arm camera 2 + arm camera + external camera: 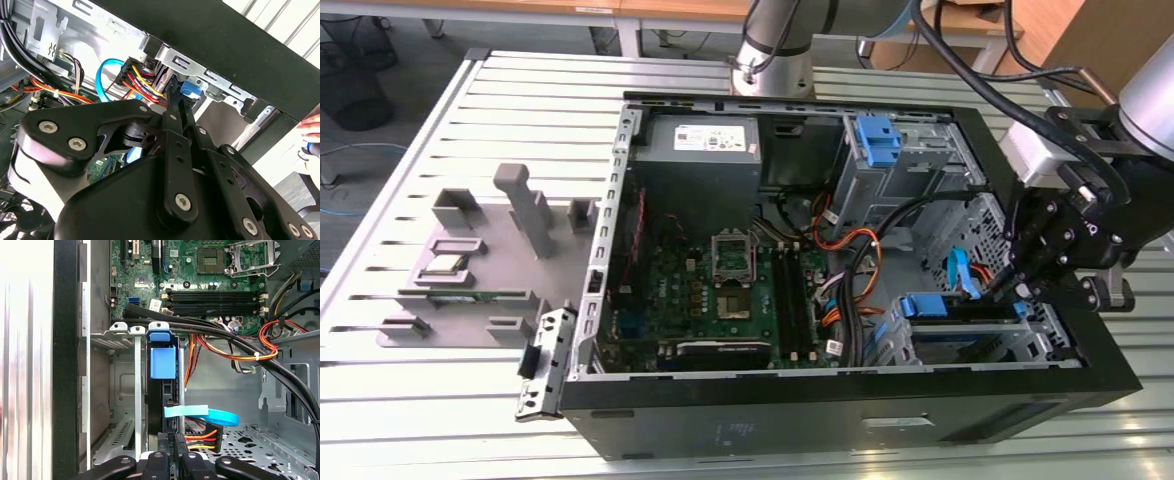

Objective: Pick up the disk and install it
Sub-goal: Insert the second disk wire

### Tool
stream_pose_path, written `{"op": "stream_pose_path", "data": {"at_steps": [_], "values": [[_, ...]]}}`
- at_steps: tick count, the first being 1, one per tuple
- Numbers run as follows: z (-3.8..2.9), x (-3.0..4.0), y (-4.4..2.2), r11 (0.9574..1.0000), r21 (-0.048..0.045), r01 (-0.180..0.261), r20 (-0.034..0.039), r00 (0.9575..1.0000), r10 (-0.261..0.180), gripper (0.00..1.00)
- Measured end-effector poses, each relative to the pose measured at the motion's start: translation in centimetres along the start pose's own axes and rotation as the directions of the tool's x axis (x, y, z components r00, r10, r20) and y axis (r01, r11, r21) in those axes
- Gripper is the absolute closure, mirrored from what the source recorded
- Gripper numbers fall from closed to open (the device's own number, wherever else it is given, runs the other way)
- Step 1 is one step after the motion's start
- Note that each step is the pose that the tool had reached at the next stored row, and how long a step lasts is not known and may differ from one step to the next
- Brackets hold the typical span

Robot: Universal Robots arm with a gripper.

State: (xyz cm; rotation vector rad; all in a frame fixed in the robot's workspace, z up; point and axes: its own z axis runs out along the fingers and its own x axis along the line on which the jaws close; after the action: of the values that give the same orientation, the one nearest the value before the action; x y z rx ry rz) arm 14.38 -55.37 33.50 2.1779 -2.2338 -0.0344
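The open computer case (854, 420) lies on its side on the slatted desk (480, 400), and everything here is best placed against that case. The gripper (1017, 290) hangs over the case's edge at the exterior view's right, just above the lower drive cage (122, 390). The disk (163, 390) stands on edge inside that cage, its blue carrier handle (163, 362) facing the motherboard (720, 290) in the case's middle. In the first wrist view the jaws sit at the disk's rear end, drawn nearly shut, and the disk is not between them. In the second wrist view the blue handle (190, 90) shows just past the fingertips (172, 97), beside the red-and-yellow power wires (142, 82). A light blue data cable (210, 415) curls beside the disk in the cage. The grey power supply (700, 140) occupies the case's far corner, and a taller blue bracket (878, 140) stands in the upper cage near it.
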Motion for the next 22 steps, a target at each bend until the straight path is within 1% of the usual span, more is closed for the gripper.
{"op": "stream_pose_path", "data": {"at_steps": [5,9,10,13,17,22], "values": [[-0.06,0.00,0.00,1.0000,0.0001,0.000,0.0002,1.0000,0.000,0.84],[-0.54,0.00,0.02,1.0000,0.0009,0.000,0.0004,1.0000,0.000,0.84],[-0.53,0.00,0.05,1.0000,0.0014,0.000,0.0009,1.0000,0.000,0.84],[-0.47,0.01,0.49,1.0000,0.0075,0.000,0.0009,1.0000,0.000,0.84],[-0.37,0.01,0.55,0.9999,0.0102,0.001,0.0018,1.0000,-0.001,0.84],[-0.21,0.03,0.81,0.9999,0.0135,0.003,0.0059,1.0000,-0.003,0.84]]}}
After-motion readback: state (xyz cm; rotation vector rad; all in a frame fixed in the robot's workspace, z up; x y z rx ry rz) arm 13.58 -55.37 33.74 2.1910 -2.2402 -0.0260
